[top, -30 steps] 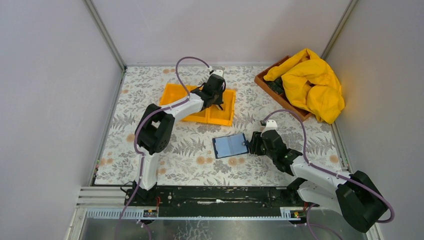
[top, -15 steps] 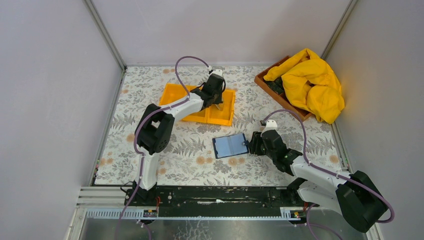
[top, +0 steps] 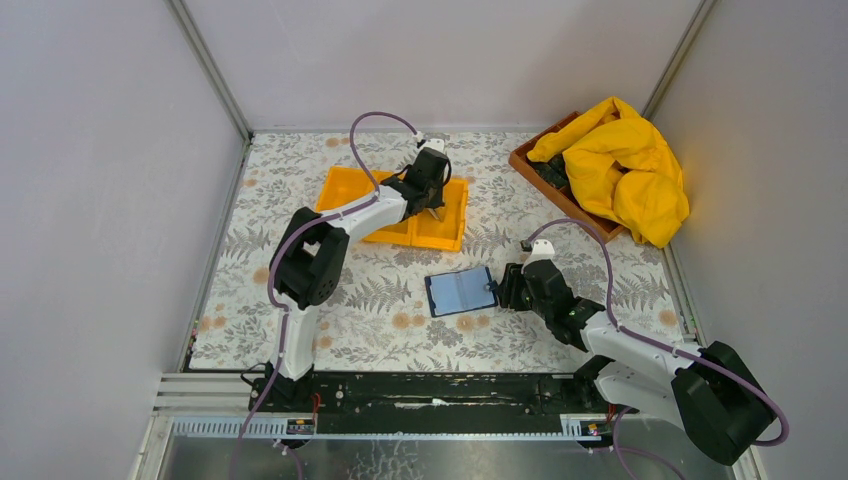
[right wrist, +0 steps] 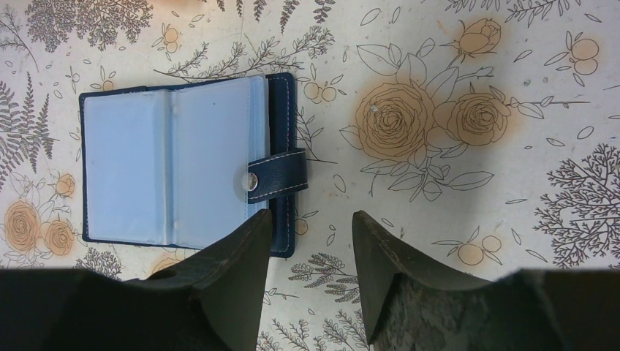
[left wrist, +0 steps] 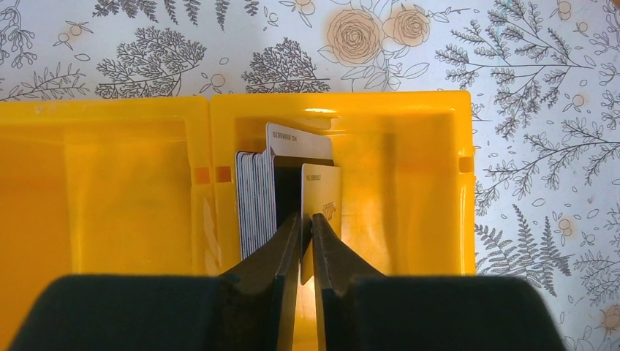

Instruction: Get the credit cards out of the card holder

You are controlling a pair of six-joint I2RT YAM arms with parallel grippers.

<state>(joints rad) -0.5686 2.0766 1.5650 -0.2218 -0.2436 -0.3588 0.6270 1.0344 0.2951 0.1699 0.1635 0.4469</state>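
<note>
The left pincer (left wrist: pixel 307 218) reaches into the right-hand compartment of the yellow tray (left wrist: pixel 329 99), in the upper middle of the overhead view. Its jaws stand only a slit apart. A tan card (left wrist: pixel 326 191) stands right behind that slit, and whether the jaws press on it I cannot tell. Just left of it, a stack of cards (left wrist: pixel 254 191) stands on edge against the compartment's divider, with a grey card (left wrist: pixel 300 143) rising behind them.

The right pincer (right wrist: pixel 311 219) is about half open and holds nothing. It sits low over the flowered worktop (right wrist: pixel 468 88), at the right edge of the card holder (right wrist: pixel 168 161). Its left finger (right wrist: pixel 241 270) overlaps the holder's lower right corner in the wrist view; the other is over bare worktop. The card holder lies open and flat in the centre of the overhead view, clear sleeves up, its snap strap (right wrist: pixel 278 175) folded over the right edge.
</note>
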